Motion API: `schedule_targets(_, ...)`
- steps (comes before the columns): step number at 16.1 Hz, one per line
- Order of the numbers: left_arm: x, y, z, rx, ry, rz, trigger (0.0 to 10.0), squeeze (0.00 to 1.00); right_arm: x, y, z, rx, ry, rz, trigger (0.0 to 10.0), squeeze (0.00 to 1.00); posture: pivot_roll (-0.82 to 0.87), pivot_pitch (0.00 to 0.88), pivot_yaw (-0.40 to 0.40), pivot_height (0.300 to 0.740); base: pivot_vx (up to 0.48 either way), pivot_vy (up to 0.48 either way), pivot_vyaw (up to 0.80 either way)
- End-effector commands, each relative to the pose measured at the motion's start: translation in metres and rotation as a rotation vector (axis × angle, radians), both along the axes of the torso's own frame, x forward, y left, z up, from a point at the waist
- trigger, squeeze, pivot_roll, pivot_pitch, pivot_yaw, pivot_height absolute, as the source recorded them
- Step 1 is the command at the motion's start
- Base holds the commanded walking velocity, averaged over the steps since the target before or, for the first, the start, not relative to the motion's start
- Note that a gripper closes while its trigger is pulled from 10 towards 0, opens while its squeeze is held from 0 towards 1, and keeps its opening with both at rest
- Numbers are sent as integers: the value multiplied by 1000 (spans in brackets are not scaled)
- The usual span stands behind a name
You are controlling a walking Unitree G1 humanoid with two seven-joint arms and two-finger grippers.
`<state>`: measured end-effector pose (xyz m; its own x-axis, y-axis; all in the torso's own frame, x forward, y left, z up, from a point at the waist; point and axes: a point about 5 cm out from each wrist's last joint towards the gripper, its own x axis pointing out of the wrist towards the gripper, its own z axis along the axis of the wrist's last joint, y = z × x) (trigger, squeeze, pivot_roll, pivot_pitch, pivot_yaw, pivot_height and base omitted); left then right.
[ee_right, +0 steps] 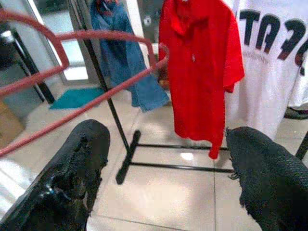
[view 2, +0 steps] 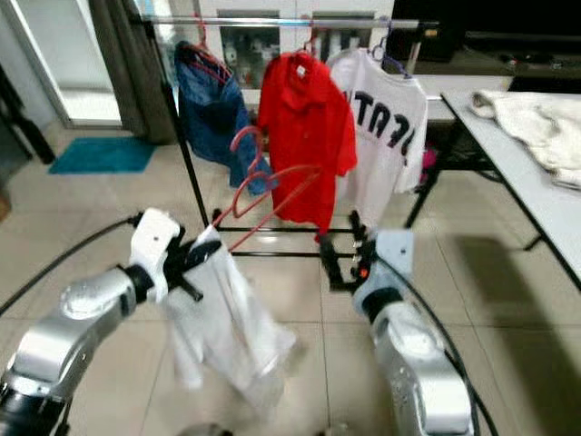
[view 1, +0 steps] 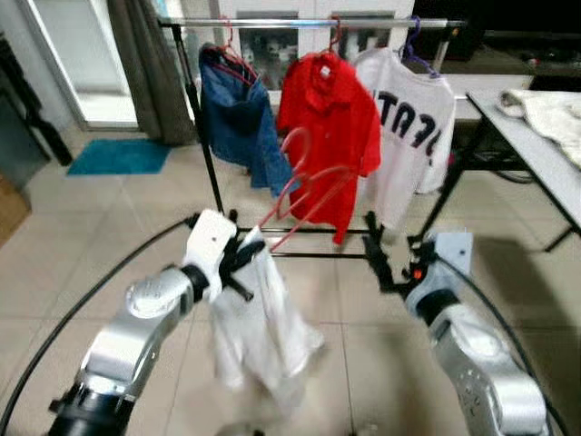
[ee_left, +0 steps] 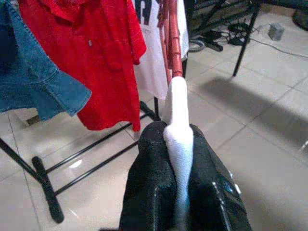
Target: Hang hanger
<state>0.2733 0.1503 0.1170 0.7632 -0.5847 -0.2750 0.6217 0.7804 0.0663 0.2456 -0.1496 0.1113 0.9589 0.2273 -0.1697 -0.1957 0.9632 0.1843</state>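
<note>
1. Tiled floor (view 1: 109,236) runs under a clothes rack (view 1: 309,22) with three garments.
2. Left gripper (view 1: 238,256) pinches a white shirt (view 1: 259,327) on a red hanger (view 1: 304,186), which angles up toward the rack, hook uppermost.
3. Right gripper (view 1: 374,250) hangs beside it, fingers spread wide.

Spread black fingers (ee_right: 72,163) — red hanger (ee_right: 96,36) beyond

3 garments on my rack (view 1: 309,22), 1 denim shirt (view 1: 238,118), 1 red shirt (view 1: 327,127), 1 white tee (view 1: 408,127), 1 red hanger (view 1: 304,191), 1 white garment (view 1: 259,318) in my left fingers (ee_left: 151,168)
</note>
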Motion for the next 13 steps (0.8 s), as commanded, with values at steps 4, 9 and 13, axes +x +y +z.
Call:
schedule_targets(4, 3, -1, 10, 2, -40, -18, 10000, 0, 2, 0, 4, -10, -7, 6, 10000, 0, -109, 0, 47, 740, 0, 191, -253)
schedule_targets(9, 5, 1, 11, 14, -47, -24, 10000, 0, 3, 3, 5, -9, -15, 26, 10000, 0, -104, 0, 42, 740, 0, 148, -160)
schedule_targets(13, 15, 10, 23, -3, -55, -126, 0, 0, 7, 6, 11, -42, -47, 84, 10000, 0, -112, 0, 52, 740, 0, 0, 0)
